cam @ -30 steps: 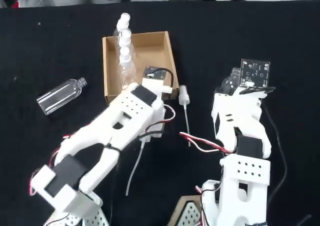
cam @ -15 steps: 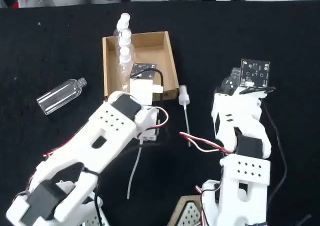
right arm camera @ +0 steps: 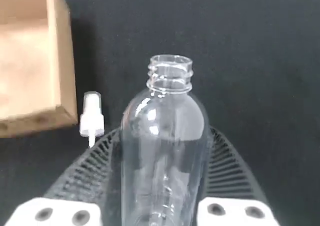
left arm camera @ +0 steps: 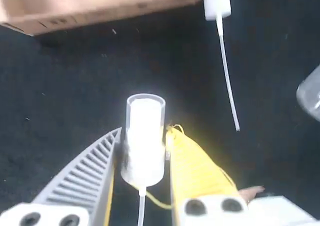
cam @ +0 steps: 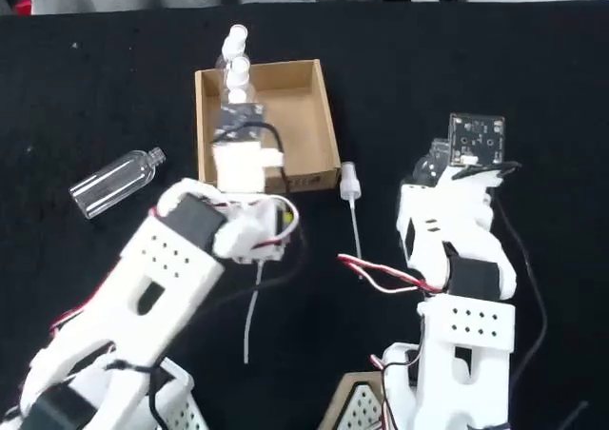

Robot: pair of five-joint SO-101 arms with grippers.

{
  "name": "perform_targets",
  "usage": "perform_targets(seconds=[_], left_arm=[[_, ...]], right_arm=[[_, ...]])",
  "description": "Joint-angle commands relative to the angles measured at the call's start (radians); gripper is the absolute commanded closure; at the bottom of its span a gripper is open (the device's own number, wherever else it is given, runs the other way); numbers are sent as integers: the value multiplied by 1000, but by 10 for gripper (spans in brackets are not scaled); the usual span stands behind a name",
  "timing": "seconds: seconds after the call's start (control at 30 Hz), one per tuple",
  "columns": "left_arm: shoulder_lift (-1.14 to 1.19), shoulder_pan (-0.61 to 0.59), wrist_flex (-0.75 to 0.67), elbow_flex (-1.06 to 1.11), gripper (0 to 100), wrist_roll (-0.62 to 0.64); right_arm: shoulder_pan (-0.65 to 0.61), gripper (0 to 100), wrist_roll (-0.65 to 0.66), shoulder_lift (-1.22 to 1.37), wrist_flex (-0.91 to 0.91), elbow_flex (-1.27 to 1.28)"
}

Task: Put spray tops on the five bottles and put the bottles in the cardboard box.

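From above, the left arm (cam: 190, 249) sits right over the near-left corner of the cardboard box (cam: 309, 116), so the capped bottles (cam: 236, 68) along its left wall can't really be counted. On the left wrist cam the box gets chopped by the frame edge, and the edge bottle (left arm camera: 311, 93) is just a blur. The spray top (left arm camera: 144, 136) loses its tube off-frame, and so does the base of the open bottle (right arm camera: 165, 151).

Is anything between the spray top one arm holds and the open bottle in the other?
A loose spray top lies on the table between the held top and the bottle; nothing else visible does.
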Motion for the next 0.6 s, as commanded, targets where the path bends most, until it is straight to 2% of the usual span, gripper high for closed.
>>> perform_targets(seconds=[0.0, 0.27, 0.57], left_arm=[[-80, -56, -46, 15, 973, 8], [-253, -61, -183, 156, 973, 48], [-443, -61, -212, 229, 973, 66]], right_arm=[[-31, 879, -3, -54, 8, -77], [-117, 879, 0, -294, 40, 8], [-140, 879, 34, -420, 12, 77]])
